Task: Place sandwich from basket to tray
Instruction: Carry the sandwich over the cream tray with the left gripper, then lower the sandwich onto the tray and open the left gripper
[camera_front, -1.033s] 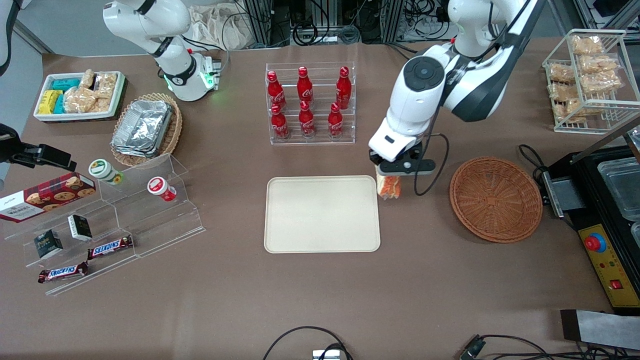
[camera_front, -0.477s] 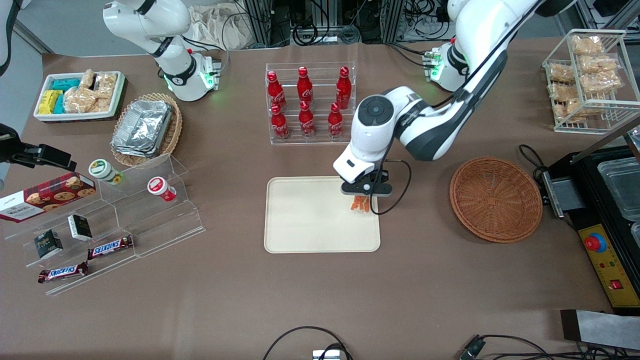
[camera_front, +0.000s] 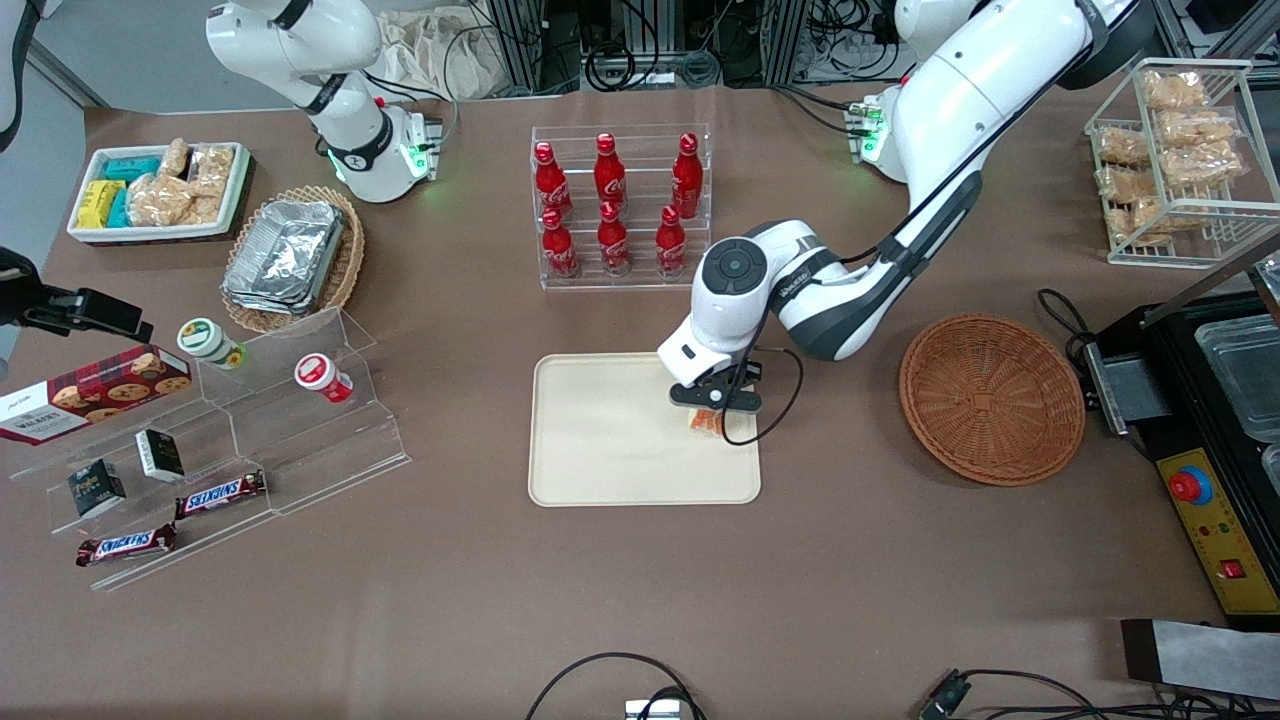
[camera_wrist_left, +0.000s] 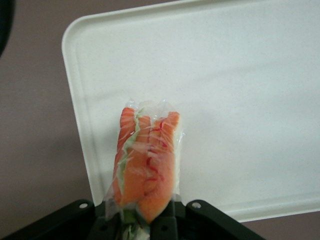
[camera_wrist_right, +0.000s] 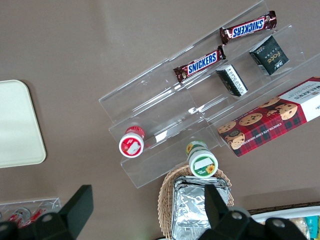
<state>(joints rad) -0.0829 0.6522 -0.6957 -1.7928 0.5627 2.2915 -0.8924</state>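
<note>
Your gripper (camera_front: 708, 408) is low over the tray (camera_front: 620, 440), at the tray's end nearer the working arm, with its jaws closed tight on the sandwich (camera_front: 706, 422). In the wrist view you see the wrapped sandwich (camera_wrist_left: 145, 162) pinched at its lower end between the fingers (camera_wrist_left: 162, 227), its orange and green filling edge facing the camera, with the tray's rim (camera_wrist_left: 82, 150) just beside it. Whether the sandwich touches the tray surface, you cannot tell. The basket (camera_front: 990, 398) sits well apart, toward the working arm's end of the table. The rack of red bottles (camera_front: 620, 210) stands close by, farther from the front camera than the tray, near the arm's wrist. A cable (camera_front: 775, 400) loops from the gripper over the tray's edge.
</note>
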